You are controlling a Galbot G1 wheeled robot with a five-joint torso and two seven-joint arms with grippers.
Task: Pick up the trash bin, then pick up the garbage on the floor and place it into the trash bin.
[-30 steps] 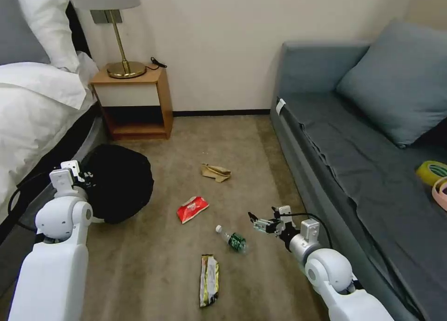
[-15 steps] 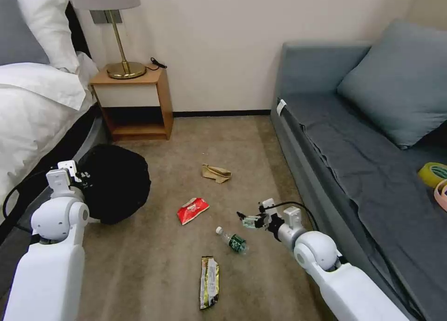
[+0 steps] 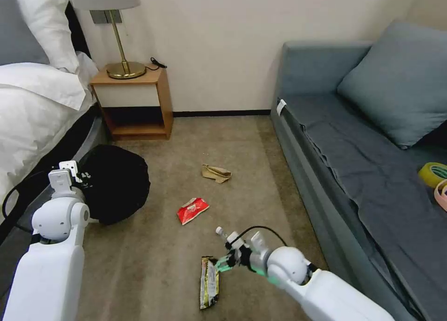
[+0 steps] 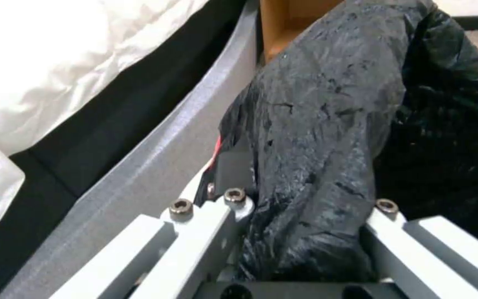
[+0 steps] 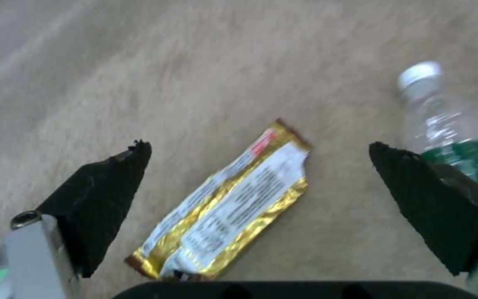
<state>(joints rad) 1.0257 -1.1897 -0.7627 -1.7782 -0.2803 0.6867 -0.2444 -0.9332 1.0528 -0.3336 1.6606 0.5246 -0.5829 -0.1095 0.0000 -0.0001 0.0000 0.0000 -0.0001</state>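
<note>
The trash bin (image 3: 116,183), wrapped in a crinkly black bag, hangs tilted beside the bed at the left. My left gripper (image 3: 77,176) is shut on its bag-covered rim (image 4: 316,174). My right gripper (image 3: 223,262) hovers low over the gold-brown snack wrapper (image 3: 208,281), open. In the right wrist view the wrapper (image 5: 228,207) lies flat between the two black fingertips (image 5: 112,182). The clear bottle with green label (image 5: 444,120) lies just beside one fingertip; in the head view my arm hides all but its cap (image 3: 219,229). A red packet (image 3: 192,209) and a crumpled tan paper bag (image 3: 216,173) lie farther out on the carpet.
A bed (image 3: 37,102) runs along the left and a grey sofa (image 3: 354,162) along the right, leaving a carpet strip between them. A wooden nightstand (image 3: 135,102) with a lamp stands at the far wall. Tape rolls (image 3: 433,172) sit on the sofa.
My right arm has swung left and down, from beside the bottle to over the gold-brown wrapper. The left arm holds the bin in nearly the same place.
</note>
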